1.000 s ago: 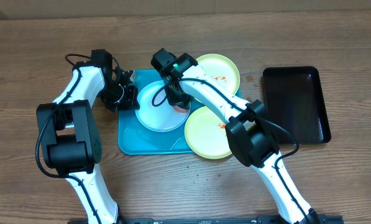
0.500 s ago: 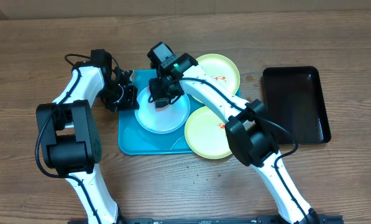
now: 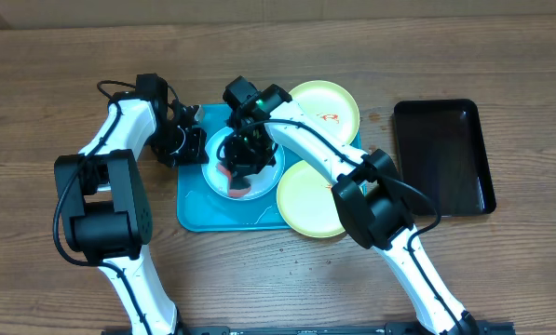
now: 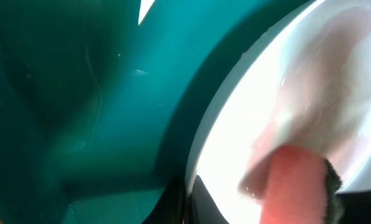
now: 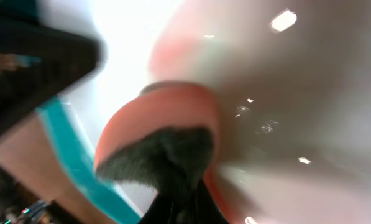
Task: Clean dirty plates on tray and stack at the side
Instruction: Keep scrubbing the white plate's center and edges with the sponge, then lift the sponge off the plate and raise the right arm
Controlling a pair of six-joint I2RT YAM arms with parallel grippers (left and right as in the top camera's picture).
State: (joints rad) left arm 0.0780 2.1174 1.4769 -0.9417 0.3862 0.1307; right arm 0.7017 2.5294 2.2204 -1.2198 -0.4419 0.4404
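Note:
A light blue plate (image 3: 266, 173) lies on the turquoise tray (image 3: 212, 212). My left gripper (image 3: 201, 149) is shut on that plate's left rim; in the left wrist view the rim (image 4: 222, 112) runs down between my dark fingers (image 4: 204, 202). My right gripper (image 3: 236, 166) is shut on a pink sponge (image 3: 226, 175) with a dark scouring side (image 5: 163, 155), pressed onto the near-left part of the plate. Two pale yellow-green plates with red smears overlap the tray's right edge, one far (image 3: 338, 98), one near (image 3: 310, 207).
A black tray (image 3: 442, 156) sits on the wooden table to the right. My right arm crosses over the turquoise tray's far half.
My right gripper has swept the sponge from the plate's far right side across to its near left. The left gripper has stayed on the rim.

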